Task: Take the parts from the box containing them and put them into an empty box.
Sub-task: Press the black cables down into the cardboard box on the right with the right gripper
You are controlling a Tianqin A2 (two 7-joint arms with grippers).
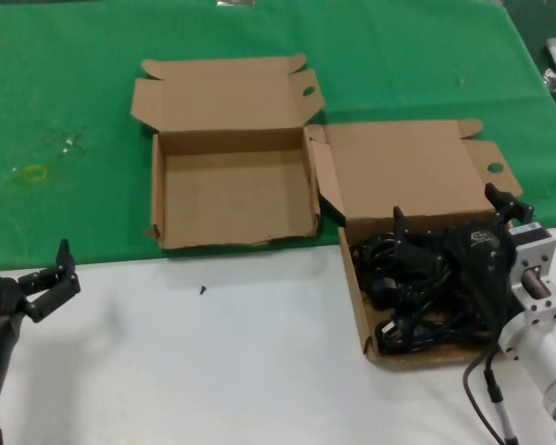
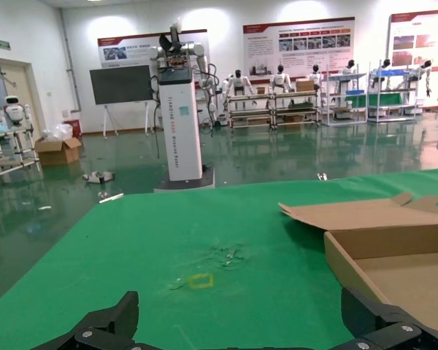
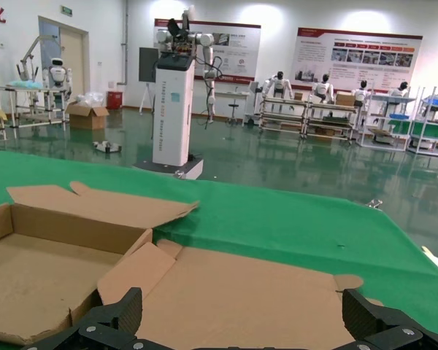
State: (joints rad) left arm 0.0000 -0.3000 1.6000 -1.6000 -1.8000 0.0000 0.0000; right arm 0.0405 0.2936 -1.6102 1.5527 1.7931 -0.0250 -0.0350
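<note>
Two open cartons sat on the tabletop [image 1: 213, 352]: empty box [image 1: 232, 195], cord-filled box [image 1: 371, 324]. No legible labels. Left end effector [image 1: 51, 283] and right end effector [image 1: 454, 218] both gaped empty.

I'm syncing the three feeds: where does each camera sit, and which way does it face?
Head view: on the robot's head, looking down at the empty box, the cords, the left end effector and right end effector.
Left wrist view: faces across the green cloth into the hall; its fingertips show.
Right wrist view: faces over both boxes' lids; its fingertips show.
All three share the empty box.
</note>
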